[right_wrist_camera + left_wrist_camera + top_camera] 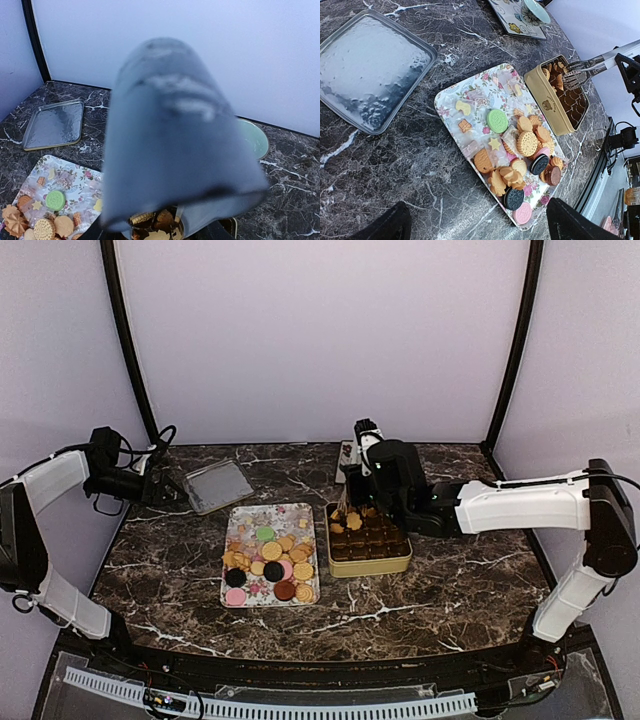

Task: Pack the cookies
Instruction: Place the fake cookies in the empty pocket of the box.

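Gold tin (400,562) right of centre holds few cookies (352,523) in its far-left corner, where the right gripper (622,56) clamps tongs (577,71), tips nearly pressed together, load unclear; most remain on the central tray (240,515), left gripper (477,205) spread, so packing looks barely begun.

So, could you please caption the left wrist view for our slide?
Metal tongs hover over the gold tin beside a floral tray of assorted cookies.
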Available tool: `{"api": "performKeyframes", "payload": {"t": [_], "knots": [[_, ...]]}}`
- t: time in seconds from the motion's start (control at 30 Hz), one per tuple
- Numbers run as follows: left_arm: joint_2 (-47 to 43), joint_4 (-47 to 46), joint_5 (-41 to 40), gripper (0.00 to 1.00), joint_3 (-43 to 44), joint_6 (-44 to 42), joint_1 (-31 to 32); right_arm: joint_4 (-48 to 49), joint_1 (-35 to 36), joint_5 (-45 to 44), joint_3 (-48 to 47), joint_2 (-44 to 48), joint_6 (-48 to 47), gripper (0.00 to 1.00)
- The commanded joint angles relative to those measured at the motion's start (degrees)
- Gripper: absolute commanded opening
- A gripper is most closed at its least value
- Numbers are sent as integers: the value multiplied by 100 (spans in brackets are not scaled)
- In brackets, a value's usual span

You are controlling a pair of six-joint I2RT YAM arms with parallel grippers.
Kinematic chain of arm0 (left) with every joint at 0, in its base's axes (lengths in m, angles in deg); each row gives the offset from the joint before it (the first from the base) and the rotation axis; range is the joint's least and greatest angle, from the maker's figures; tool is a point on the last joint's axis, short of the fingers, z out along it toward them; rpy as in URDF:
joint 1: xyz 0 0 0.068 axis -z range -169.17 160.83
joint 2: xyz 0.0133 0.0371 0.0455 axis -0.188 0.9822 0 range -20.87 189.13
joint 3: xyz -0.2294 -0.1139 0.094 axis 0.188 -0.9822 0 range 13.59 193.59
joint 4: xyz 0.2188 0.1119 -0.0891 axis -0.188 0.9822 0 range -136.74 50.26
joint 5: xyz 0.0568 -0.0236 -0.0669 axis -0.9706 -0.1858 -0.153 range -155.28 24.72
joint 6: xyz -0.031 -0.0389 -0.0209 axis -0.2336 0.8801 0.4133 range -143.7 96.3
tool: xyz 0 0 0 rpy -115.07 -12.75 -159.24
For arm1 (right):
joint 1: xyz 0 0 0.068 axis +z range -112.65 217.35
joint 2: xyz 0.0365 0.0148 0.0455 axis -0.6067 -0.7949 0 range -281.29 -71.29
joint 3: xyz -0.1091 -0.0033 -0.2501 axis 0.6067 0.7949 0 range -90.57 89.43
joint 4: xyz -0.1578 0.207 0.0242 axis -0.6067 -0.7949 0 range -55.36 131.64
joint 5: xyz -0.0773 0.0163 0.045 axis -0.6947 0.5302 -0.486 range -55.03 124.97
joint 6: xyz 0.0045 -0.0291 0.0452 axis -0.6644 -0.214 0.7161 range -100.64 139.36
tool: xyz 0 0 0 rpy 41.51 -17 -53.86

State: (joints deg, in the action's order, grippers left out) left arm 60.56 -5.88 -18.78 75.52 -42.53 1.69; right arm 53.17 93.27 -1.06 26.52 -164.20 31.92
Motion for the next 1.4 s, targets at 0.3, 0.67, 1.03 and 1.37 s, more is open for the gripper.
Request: {"api": "performKeyframes", "payload": {"t": [0.3, 0.67, 1.03, 1.37], "knots": [[-169, 150, 97, 96, 100, -8, -33, 213, -20, -50, -166, -75, 98, 40], [-172, 153, 90, 96, 65, -47, -33, 220, -24, -323, 53, 58, 45, 39], [-207, 157, 117, 96, 60, -48, -27, 126, -90, -522, 452, 449, 103, 37], [-228, 160, 131, 96, 57, -44, -34, 202, -47, -207, 161, 404, 141, 36]]}}
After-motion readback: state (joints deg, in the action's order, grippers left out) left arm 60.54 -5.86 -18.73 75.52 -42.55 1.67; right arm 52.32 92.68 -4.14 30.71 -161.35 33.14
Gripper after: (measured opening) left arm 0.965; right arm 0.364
